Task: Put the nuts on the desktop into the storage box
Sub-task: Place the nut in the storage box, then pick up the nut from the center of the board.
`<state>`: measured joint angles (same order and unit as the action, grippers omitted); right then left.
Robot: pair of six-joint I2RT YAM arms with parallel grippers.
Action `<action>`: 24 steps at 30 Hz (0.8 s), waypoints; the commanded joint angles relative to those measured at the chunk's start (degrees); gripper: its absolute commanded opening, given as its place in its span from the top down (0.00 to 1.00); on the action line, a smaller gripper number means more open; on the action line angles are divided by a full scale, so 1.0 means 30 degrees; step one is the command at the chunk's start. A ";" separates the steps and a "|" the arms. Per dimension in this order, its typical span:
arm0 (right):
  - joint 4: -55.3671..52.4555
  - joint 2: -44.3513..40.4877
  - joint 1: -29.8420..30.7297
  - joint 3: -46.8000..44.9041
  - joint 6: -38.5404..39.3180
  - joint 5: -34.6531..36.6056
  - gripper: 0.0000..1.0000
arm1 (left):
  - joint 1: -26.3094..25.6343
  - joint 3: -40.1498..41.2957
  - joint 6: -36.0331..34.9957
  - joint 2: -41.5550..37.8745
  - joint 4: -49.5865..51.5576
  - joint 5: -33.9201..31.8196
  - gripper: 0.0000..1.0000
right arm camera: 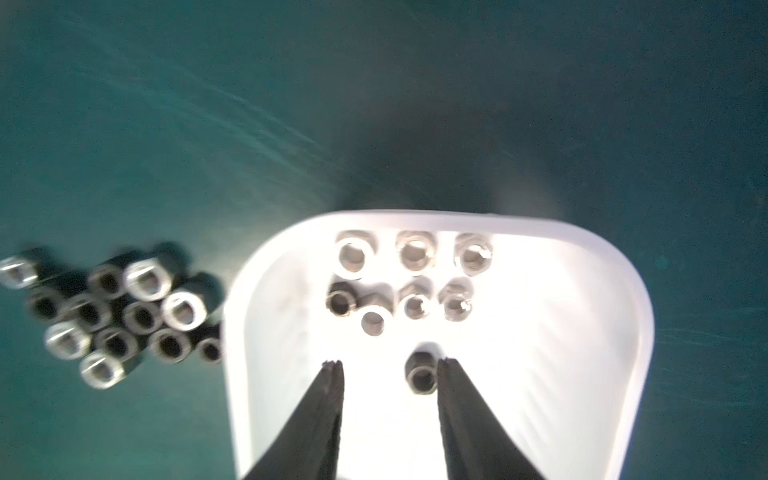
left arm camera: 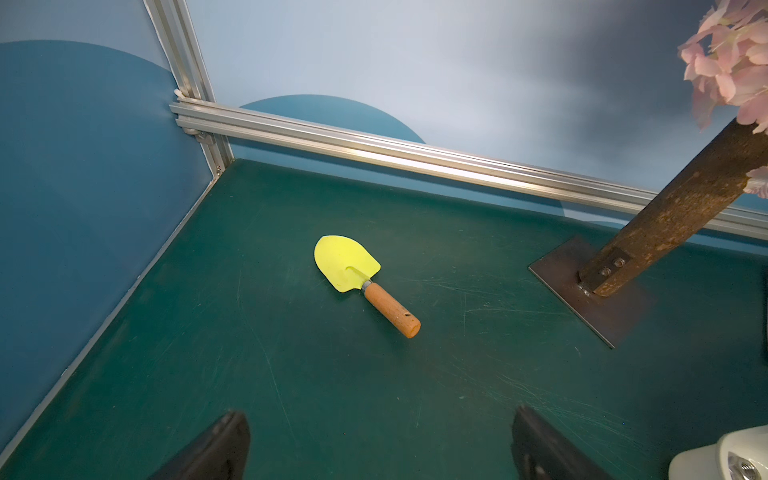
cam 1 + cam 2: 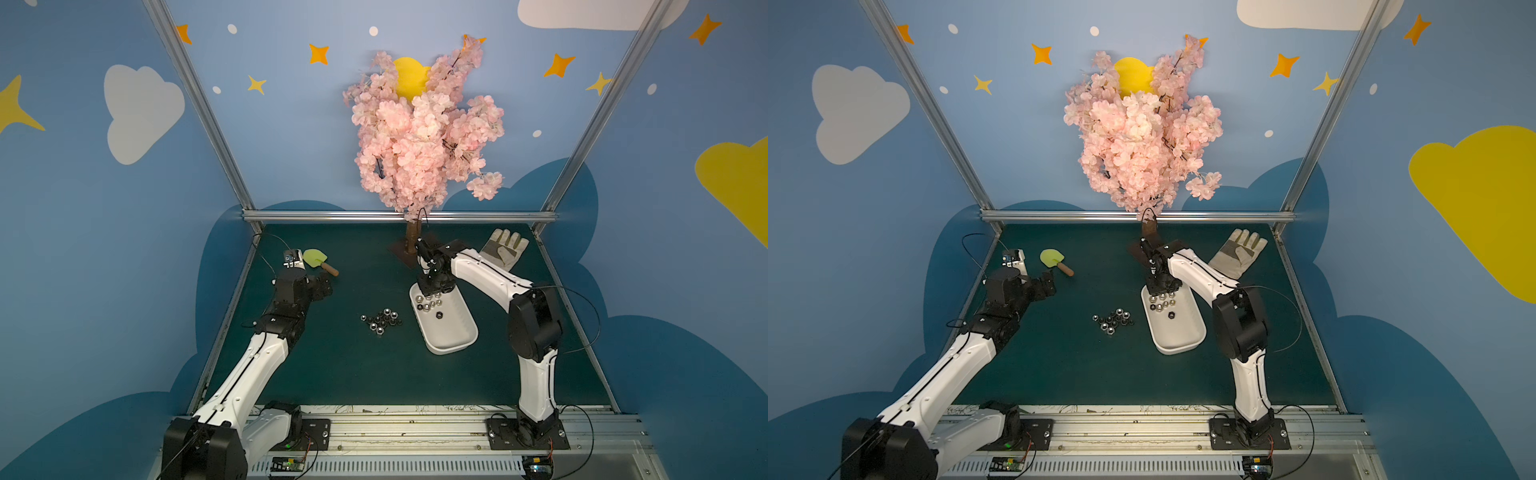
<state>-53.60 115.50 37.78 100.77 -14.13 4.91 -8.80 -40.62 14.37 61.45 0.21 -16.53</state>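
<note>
Silver-grey nuts (image 3: 381, 321): I see a loose cluster on the desktop (image 3: 332, 374), just left of the storage box (image 3: 453, 347); several more lie in the box's far end.
Right gripper (image 1: 388, 363): over the box's far end, jaws spread, pinching nothing; from its wrist view I see one nut lying between the fingertips.
Left gripper (image 2: 380, 413): far left, jaws wide apart, empty, near the yellow trowel (image 2: 349, 264).
Glove (image 3: 505, 247): far right corner.

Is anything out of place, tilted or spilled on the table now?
Nothing is spilled or damaged. The storage box lies at a slant to the table rails but sits flat. One dark nut lies apart from the other nuts in it.
</note>
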 commanded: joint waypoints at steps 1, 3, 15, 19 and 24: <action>-0.0045 -0.0459 0.1170 0.1488 -0.0050 -0.0585 0.57 | -0.0056 -0.0434 -0.0076 0.0126 0.0107 0.0015 0.00; -0.0173 0.0320 0.1646 0.2382 -0.0163 -0.0976 0.56 | -0.0056 -0.0419 -0.0045 0.0128 0.0107 0.0032 0.00; -0.2464 0.6000 0.2960 0.7367 -0.0351 -0.1921 0.55 | -0.0056 -0.0493 0.0131 0.0142 0.0151 0.0340 0.00; -0.2523 0.6678 0.3103 0.7249 -0.0415 -0.2185 0.55 | -0.0063 -0.0497 0.0159 0.0174 0.0107 0.0384 0.00; -0.2638 0.7198 0.3139 0.7337 -0.0647 -0.2564 0.56 | -0.0063 -0.0560 0.0307 0.0367 0.0048 0.0688 0.00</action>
<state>-59.53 136.29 46.87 121.08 -15.09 -1.61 -8.80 -40.69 14.81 61.95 0.45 -15.59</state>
